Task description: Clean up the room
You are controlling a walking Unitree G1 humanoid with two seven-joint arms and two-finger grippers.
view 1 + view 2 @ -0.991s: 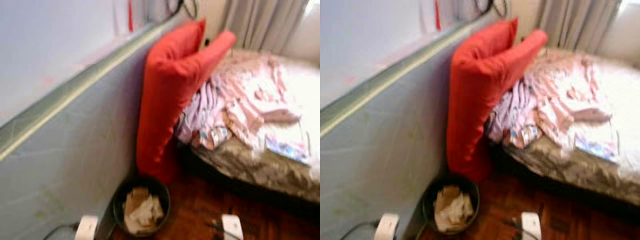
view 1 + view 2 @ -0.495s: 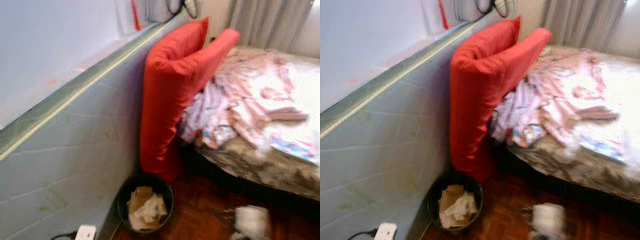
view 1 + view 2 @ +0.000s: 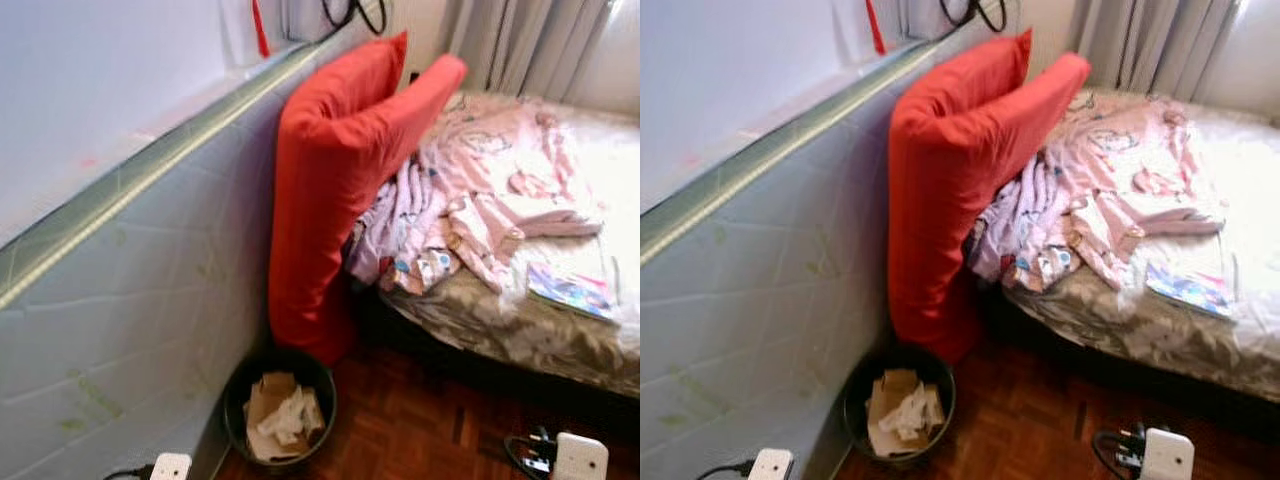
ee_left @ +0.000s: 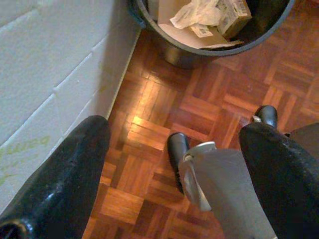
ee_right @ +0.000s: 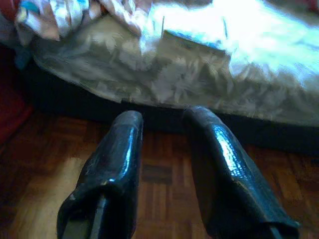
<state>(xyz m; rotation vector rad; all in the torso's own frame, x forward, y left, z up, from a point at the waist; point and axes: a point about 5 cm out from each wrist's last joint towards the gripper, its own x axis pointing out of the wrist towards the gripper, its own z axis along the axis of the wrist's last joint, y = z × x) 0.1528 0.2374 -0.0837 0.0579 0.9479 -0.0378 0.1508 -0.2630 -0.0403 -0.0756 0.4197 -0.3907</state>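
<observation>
While the bed (image 3: 520,330) is running off the right edge, the black bin (image 3: 280,405) of paper scraps is sitting at lower centre below the red cushion (image 3: 330,190). Left gripper (image 4: 174,164) is hanging spread and empty, bin beyond it; right gripper (image 5: 164,149) is hovering parted near the bed.

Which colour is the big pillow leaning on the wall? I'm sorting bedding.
Red; the big plain fabric pillow shows best in the left eye view.
</observation>
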